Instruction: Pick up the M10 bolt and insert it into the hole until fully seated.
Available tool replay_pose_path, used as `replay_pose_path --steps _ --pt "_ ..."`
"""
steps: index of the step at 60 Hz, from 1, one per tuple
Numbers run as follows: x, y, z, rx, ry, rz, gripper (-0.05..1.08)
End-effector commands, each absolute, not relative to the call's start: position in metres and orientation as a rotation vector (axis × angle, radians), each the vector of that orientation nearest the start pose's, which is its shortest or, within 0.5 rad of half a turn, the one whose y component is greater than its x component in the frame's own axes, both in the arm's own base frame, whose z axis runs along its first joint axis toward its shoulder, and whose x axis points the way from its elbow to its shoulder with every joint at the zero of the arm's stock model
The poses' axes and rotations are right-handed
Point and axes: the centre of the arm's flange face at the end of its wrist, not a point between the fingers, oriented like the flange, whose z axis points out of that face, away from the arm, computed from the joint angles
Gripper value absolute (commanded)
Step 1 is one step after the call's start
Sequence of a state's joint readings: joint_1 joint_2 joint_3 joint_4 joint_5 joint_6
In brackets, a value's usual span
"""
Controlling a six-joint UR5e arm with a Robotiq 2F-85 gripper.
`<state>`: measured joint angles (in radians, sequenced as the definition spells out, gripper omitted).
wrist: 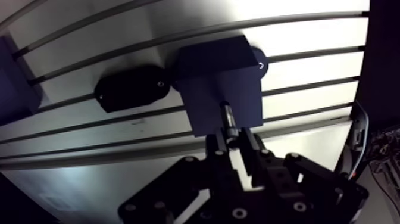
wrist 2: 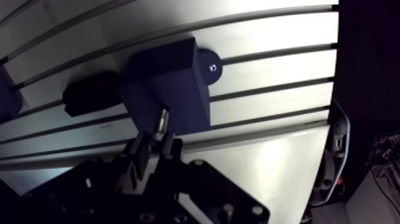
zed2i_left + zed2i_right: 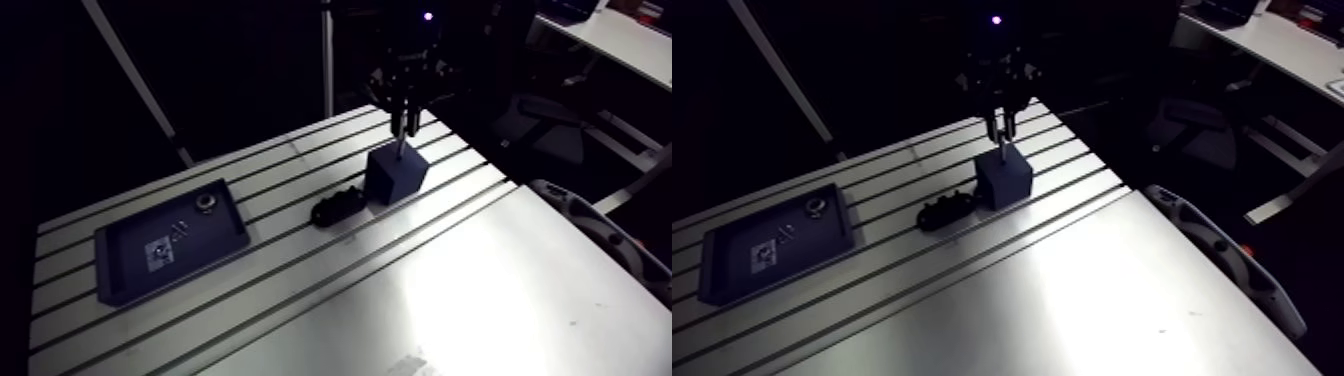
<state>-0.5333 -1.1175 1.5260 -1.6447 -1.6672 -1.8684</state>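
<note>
A dark blue block [image 3: 397,172] stands on the slotted table. My gripper [image 1: 233,139] hangs straight above it, shut on the M10 bolt [image 1: 228,117]. The bolt's shaft points down at the block's top face [image 2: 169,89], its tip on or just over that face. In the arm view the gripper [image 3: 404,124] comes down from the dark wrist onto the block. The hole itself is hidden under the bolt.
A black oval clamp piece [image 3: 337,207] lies against the block's left side. A dark tray [image 3: 170,240] with a nut [image 3: 205,201] and small parts sits at the table's left. A dark curved thing [image 3: 610,238] hangs off the table's right edge.
</note>
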Motion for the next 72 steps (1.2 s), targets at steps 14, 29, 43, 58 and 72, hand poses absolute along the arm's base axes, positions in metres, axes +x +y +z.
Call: replay_pose_path --steps 14,29,43,58,72 --pt "-0.5835 0.2014 0.2576 0.306 2.771 -0.071 1.08" --pt "-0.5840 0.2017 0.2583 0.305 2.774 -0.070 1.08" --pt "-0.5836 0.2013 0.2576 0.307 2.772 -0.072 1.08" --pt "-0.5837 0.2013 0.2577 0.307 2.773 -0.072 1.08" --pt "-0.5841 0.2015 0.2582 0.305 2.775 -0.071 1.08"
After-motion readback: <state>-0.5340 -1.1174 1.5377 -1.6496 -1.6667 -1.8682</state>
